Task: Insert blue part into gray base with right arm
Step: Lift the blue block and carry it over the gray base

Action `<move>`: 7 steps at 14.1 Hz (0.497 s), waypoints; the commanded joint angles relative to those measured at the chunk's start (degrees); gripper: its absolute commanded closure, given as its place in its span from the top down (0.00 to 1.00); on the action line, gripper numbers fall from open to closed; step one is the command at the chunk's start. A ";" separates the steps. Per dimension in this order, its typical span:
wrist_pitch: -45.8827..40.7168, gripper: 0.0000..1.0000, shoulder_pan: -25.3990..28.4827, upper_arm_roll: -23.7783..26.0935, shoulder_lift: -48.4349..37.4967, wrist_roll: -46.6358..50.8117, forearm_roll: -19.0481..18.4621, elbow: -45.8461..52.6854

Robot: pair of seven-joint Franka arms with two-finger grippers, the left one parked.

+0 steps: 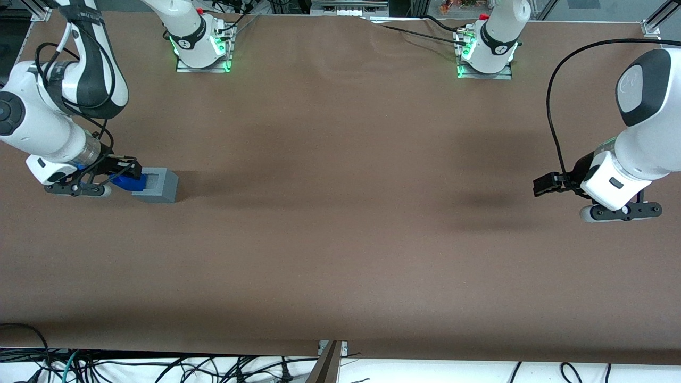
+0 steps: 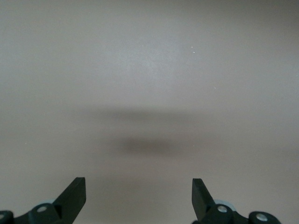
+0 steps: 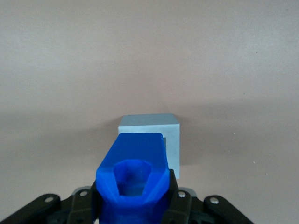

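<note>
Clamped between the fingers of the right arm's gripper, the blue part hangs at the front view's left edge, just beside the gray base, whose socket opens upward.

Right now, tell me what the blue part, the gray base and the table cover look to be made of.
Blue part, held in the gripper beside the base: likely molded or printed plastic, slightly glossy, with soft highlights on its edges.
Gray base: probably plastic too, matte, with flat even faces and no shine.
Table cover: looks like brown cloth or felt, dull, smooth near the arm mounts.
</note>
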 commanded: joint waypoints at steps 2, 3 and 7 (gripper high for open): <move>5.59 0.22 -0.58 -0.08 0.12 -2.33 0.27 -5.07; 8.05 0.22 -0.75 -1.04 0.56 -3.91 0.27 -6.48; 10.80 0.22 -1.02 -1.40 1.35 -6.03 0.36 -7.99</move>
